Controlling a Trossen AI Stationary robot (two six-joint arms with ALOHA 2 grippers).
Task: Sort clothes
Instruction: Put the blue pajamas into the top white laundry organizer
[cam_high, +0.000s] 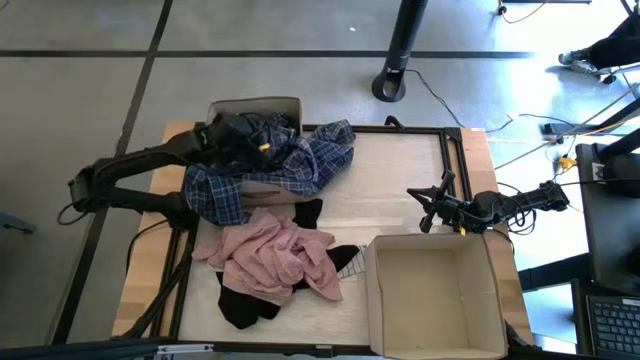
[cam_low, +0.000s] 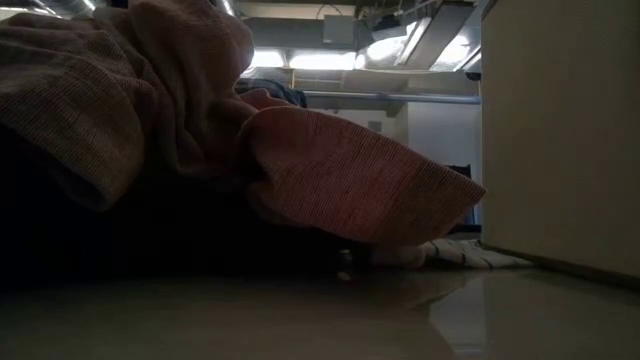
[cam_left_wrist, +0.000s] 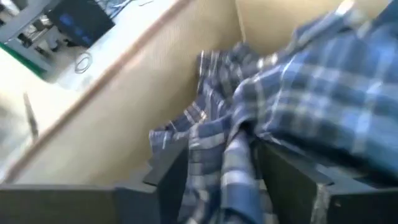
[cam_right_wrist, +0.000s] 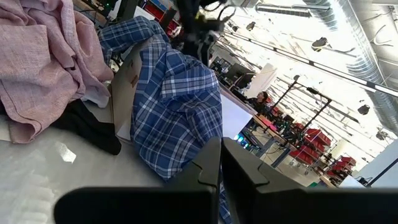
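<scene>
My left tool (cam_high: 222, 133) hangs over the far-left tan cardboard box (cam_high: 252, 108), jaws spread wide, the blue-white plaid cotton shirt (cam_high: 290, 160) draped over its rim, apparently being dropped there. My right tool (cam_high: 428, 205) waits pinched shut, empty.

Left gripper (cam_left_wrist: 214, 180) agape (right gripper (cam_right_wrist: 221, 163) closed)

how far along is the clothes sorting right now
Early. The plaid shirt is draped over the far box, partly inside; the left gripper stands open around its fabric. The right gripper waits shut. The near box is empty; the pink garment and black ones remain.
</scene>
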